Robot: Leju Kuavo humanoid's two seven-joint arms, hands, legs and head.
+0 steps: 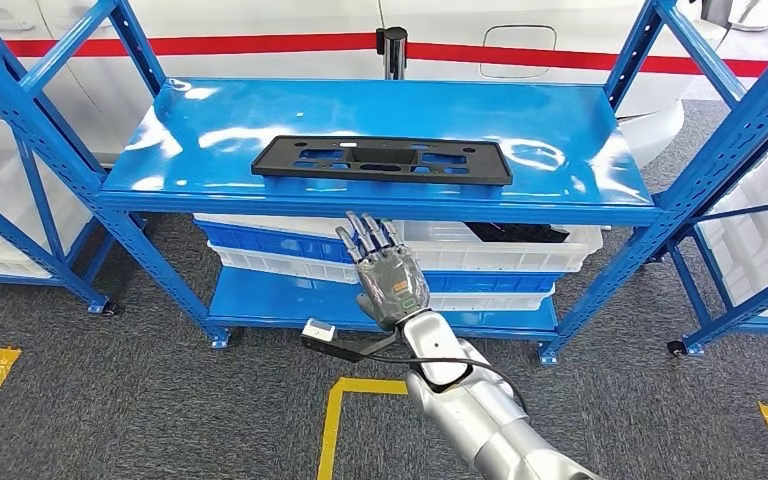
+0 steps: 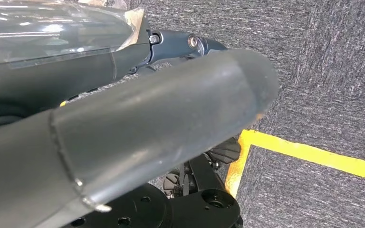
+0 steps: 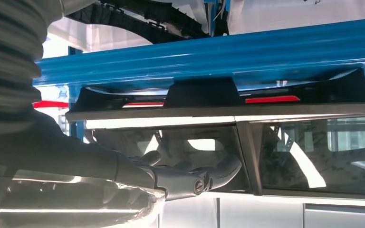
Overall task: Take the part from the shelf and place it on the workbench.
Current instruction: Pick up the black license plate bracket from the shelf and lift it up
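Bright, even overhead light; white glare streaks the glossy blue metal shelf top (image 1: 380,120) toward nine o'clock. Head view sharp, uprights bowing at the edges. Left wrist view: thick grey thumb (image 2: 138,128) blurred, close.

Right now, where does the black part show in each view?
Head view: black part lies flat mid-shelf, beyond the right robot hand.
Right wrist view: its dark edge shows against the blue shelf.
Left wrist view: not in it.
Shared landmark: the blue shelf's front edge.
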